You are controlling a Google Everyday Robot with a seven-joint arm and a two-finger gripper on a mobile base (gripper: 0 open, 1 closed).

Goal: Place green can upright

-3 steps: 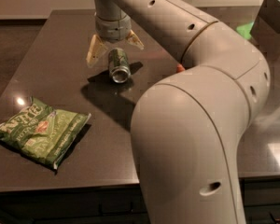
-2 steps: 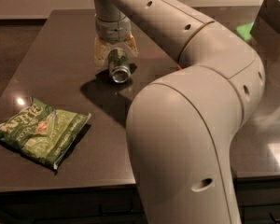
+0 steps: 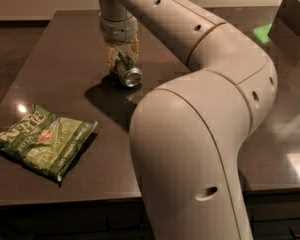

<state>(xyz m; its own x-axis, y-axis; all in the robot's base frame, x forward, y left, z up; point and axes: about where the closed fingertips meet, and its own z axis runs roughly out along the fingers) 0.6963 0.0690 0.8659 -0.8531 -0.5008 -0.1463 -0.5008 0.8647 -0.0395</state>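
The green can (image 3: 126, 72) lies on its side on the dark table (image 3: 60, 69), its shiny silver end facing the camera. My gripper (image 3: 122, 54) reaches down from the big white arm and its pale fingers (image 3: 110, 54) are closed around the can's dark green body, one on each side. The can rests on or just above the tabletop, tilted with its far end up between the fingers.
A flat green chip bag (image 3: 42, 141) lies at the table's front left. My arm's bulky white elbow (image 3: 200, 149) fills the middle and right of the view. A dark box (image 3: 292, 21) stands at the far right, with a green patch (image 3: 262, 33) beside it.
The fingers were spread wide above the can; they have come down and closed on its sides. The can has turned in their grip.
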